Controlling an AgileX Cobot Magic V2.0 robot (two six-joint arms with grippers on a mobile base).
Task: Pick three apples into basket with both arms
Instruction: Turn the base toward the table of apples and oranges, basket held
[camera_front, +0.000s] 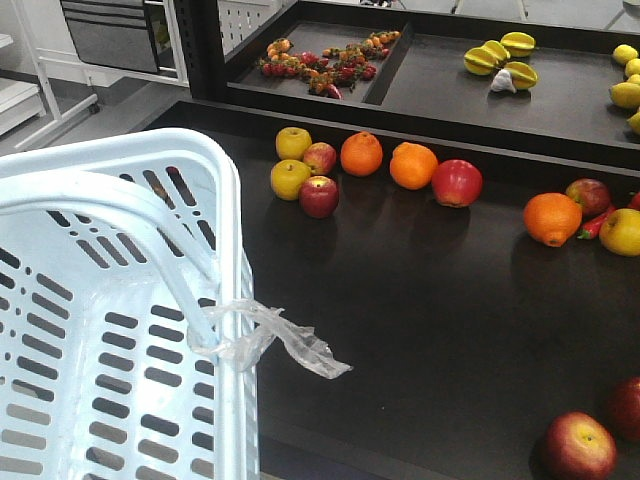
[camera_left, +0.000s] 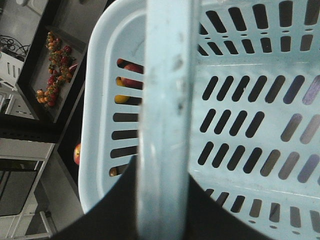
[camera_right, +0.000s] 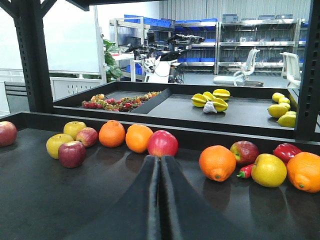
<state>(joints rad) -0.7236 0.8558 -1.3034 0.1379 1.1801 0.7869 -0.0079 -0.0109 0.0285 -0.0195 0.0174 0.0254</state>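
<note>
The pale blue basket (camera_front: 110, 390) fills the lower left of the front view, with clear film (camera_front: 270, 340) tied to its side. My left gripper (camera_left: 162, 200) is shut on the basket's hoop handle (camera_left: 165, 100), one dark jaw on each side of it. A dark maroon apple (camera_front: 318, 196) lies by the yellow apples, and two more dark red apples (camera_front: 578, 446) (camera_front: 628, 408) sit at the bottom right. My right gripper (camera_right: 160, 159) is shut with nothing in it, low over the table, its tips well back from a bright red apple (camera_right: 162, 143). Neither gripper shows in the front view.
Oranges (camera_front: 361, 153) (camera_front: 412, 165) (camera_front: 552, 218) and yellow apples (camera_front: 292, 143) (camera_front: 289, 179) lie along the back of the black table. A red pepper (camera_right: 286, 151) sits at the right. Behind a raised ledge are trays with small fruits (camera_front: 320, 60) and starfruit (camera_front: 500, 55).
</note>
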